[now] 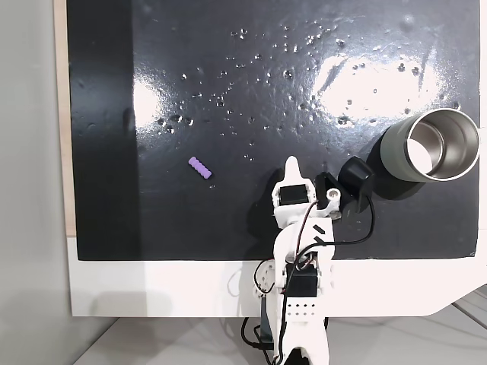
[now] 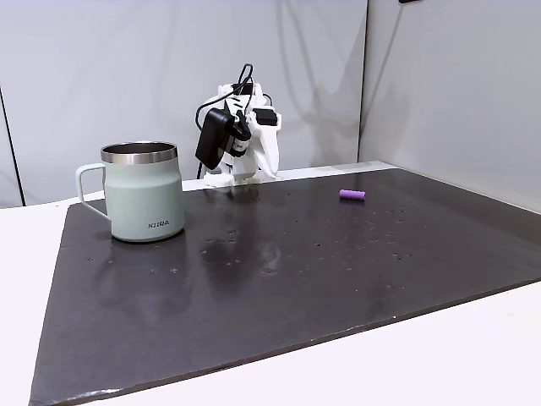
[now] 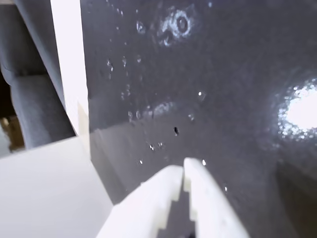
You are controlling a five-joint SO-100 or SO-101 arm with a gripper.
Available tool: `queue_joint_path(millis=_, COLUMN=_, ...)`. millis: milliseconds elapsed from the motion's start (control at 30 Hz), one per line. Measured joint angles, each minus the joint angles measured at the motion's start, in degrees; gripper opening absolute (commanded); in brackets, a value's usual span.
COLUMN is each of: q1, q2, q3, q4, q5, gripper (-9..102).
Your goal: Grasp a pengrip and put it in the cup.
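The pengrip (image 1: 200, 167) is seen lying on the black mat (image 1: 228, 91), well left of the folded arm (image 1: 300, 228). The cup (image 1: 432, 144) is placed at the mat's right edge.

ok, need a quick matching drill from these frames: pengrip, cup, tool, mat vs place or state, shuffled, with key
Things:
1. pengrip
2. cup
3. tool
4. mat

Place or state:
A. shut, holding nothing, in the wrist view
B. black, glossy, speckled with small marks
C. lying alone on the mat, left of the arm in the top-down fixed view
D. upright and empty at the mat's right edge in the top-down fixed view

Pairs: 1-C, 2-D, 3-A, 4-B
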Motion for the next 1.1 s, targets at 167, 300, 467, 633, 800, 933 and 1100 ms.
queue_joint_path(millis=167, q1=-4.5, q2=-11.4, q3=-13.0, q4=4.3, q5=-11.7, gripper=0)
queue_joint_path(millis=300, q1=-7.5, q2=-27.3, q3=-28.6, q4=8.7, q5=-19.7, gripper=0)
queue_joint_path(millis=467, q1=-12.7, q2=-39.7, q3=-44.9, q4=13.1, q5=-33.7, gripper=2)
queue_joint_path(millis=633, q1=-15.8, q2=-48.3, q3=-54.1, q4=16.8, q5=-47.6, gripper=11)
queue_joint_path(millis=800, q1=-19.2, q2=-56.8, q3=-59.2, q4=17.5, q5=-57.6, gripper=21)
queue_joint_path(millis=933, q1=-20.7, q2=-63.2, q3=-62.5, q4=17.7, q5=-62.3, gripper=24)
queue_joint_path(millis=1100, q1=-25.5, q2=-69.1, q3=-63.6, q4=18.5, q5=-66.9, gripper=25)
